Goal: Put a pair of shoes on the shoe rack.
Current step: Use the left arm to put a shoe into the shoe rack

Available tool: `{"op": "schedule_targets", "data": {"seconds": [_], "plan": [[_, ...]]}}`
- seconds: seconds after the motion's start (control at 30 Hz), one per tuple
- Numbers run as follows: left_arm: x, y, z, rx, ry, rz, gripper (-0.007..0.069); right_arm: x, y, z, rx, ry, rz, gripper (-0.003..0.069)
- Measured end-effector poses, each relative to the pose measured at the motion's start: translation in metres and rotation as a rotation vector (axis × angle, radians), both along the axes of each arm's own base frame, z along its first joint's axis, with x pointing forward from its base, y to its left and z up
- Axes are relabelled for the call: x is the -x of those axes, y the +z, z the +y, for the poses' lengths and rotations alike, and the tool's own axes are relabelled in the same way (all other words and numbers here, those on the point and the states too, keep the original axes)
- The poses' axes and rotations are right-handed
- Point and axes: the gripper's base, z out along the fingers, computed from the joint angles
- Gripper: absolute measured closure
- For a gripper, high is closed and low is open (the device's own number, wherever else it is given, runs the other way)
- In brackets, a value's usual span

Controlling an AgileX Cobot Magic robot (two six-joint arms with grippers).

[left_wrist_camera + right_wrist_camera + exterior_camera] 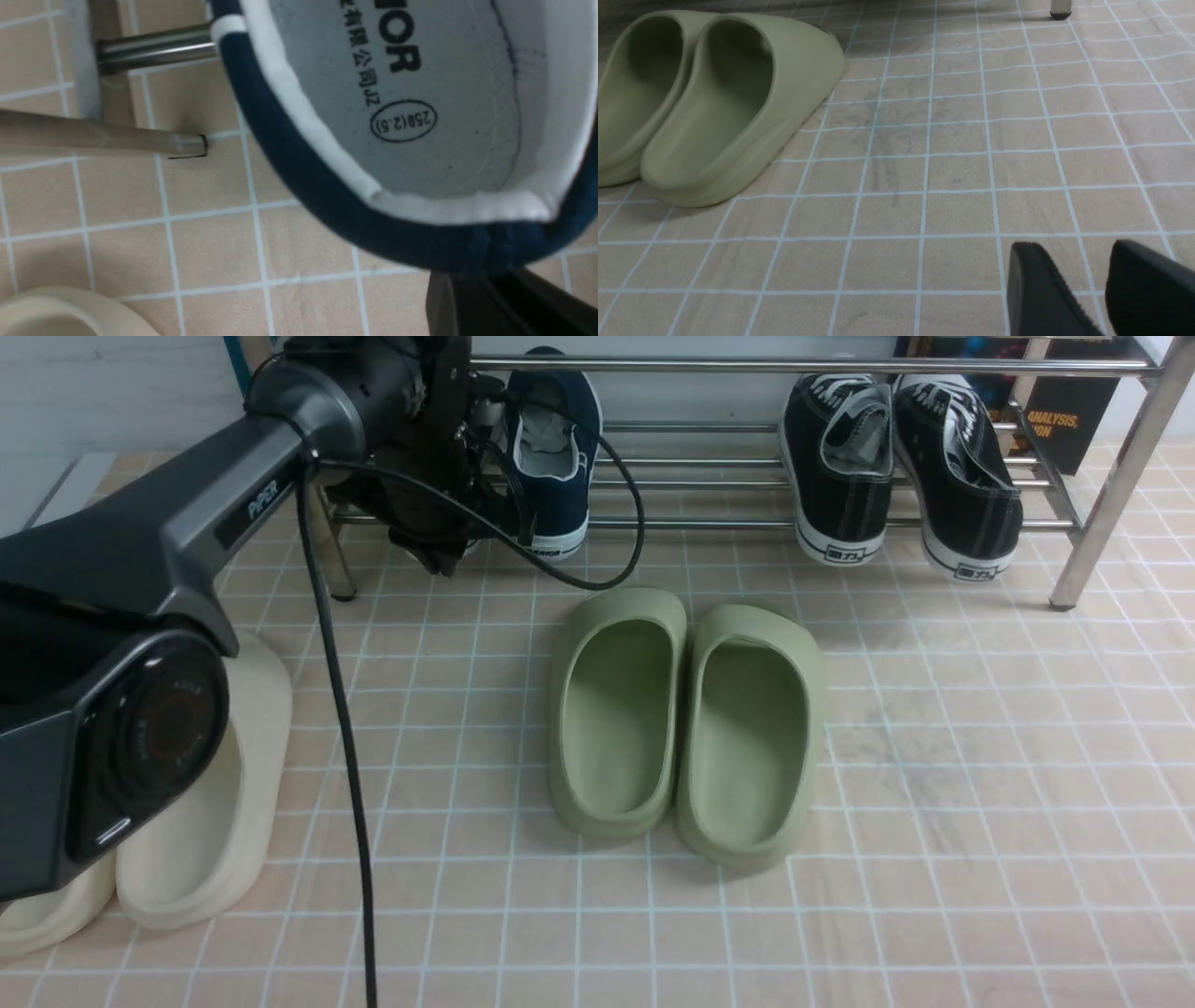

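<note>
Progress, front view: I see one navy shoe [553, 457] lying on the lower bars of the shoe rack [747, 523], toe inward, heel overhanging the front bar. I judge that half of the job as good as done.
Pincer, front view: my left gripper [441, 537] hangs just beside that shoe, toward the rack's left leg. Its bulk hides what lies behind it, so I cannot confirm the mate.
Count, front view: one navy shoe for certain; two black sneakers [840, 457] on the rack, well to the right; two green clogs [686, 728] on the floor tiles; two cream clogs [201, 803], partly behind my left arm [140, 541].
Shoe, left wrist view: a navy heel with white lining fills the picture, with a rack bar [154, 46] passing behind it. Whether it is the same shoe or the mate, I cannot tell.
Grip, left wrist view: two dark fingers show right at the heel. Whether they are pinching or free, I cannot tell.
Pincer, right wrist view: my right gripper [1078, 261] has its jaws apart with nothing between them, low over bare tiles.
Count, right wrist view: two green clogs, no navy shoe.
Left to do, my judgement: confirm both navy shoes sit on the bars, free the left gripper, draw the arm clear.
</note>
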Motion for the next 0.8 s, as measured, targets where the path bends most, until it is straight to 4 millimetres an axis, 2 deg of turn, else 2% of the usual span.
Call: {"op": "schedule_targets", "data": {"seconds": [0.2,0.4,0.6,0.8], "plan": [[-0.005,0.002,0.004,-0.038,0.012,-0.066,0.0564,0.0,0.0,0.0,0.0,0.0,0.0,0.0421],[-0.009,0.007,0.0,0.002,-0.006,-0.128,0.0564,0.0,0.0,0.0,0.001,0.0,0.0,0.0421],[-0.002,0.013,-0.005,0.091,-0.009,-0.075,0.0564,0.0,0.0,0.0,0.001,0.0,0.0,0.0421],[0.003,0.011,-0.01,0.094,-0.04,-0.031,0.0563,0.0,0.0,0.0,0.001,0.0,0.0,0.0421]]}}
